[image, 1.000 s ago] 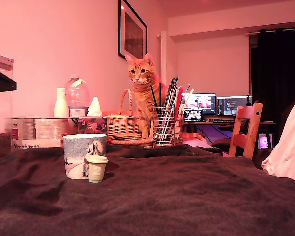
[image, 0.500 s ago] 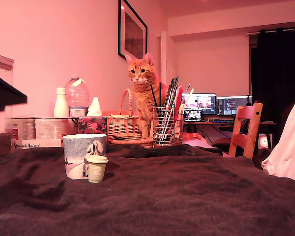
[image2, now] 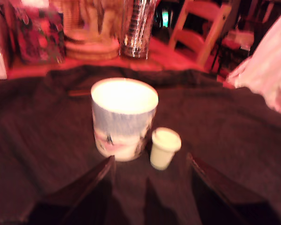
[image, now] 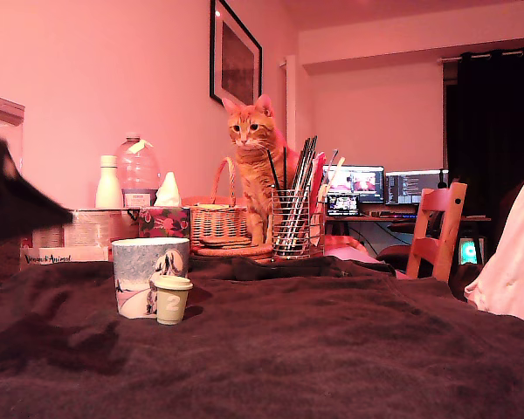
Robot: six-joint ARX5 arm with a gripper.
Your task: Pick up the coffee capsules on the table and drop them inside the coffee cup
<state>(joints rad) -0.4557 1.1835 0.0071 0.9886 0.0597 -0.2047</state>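
The gripper [image2: 150, 187] hung open and empty above the dark blanket-covered table [image: 332, 349], its two dark fingers [image2: 84, 192] spread wide with bare fuzzy cloth showing between them. In the exterior view only a blurred black part of the arm [image: 13, 205] showed, at that view's left edge, well apart from the objects. Open cloth ran clear from the fingertips up to the two task items and away on either side of them; the exterior view's right half of the table lay bare up to a pale draped fabric [image: 511, 262] at the table's edge.

Just ahead of the gripper, in line with the gap between its fingers, stood one cream-beige coffee capsule [image2: 165, 148], a small tapered pod set rim-up. It stood just beside the coffee cup [image2: 124, 119], close enough that contact could not be judged. The cup, a wide glazed mug with a white rim and a wintry painted band, stood upright, ahead of one finger. No second capsule could be made out.

Beyond the cup, past the blanket's far edge, were a wire-mesh pen holder [image: 290, 223], a woven basket [image: 214, 218], a ginger cat [image: 258, 166], a floral box [image: 164, 222], and a wooden chair [image: 437, 229].
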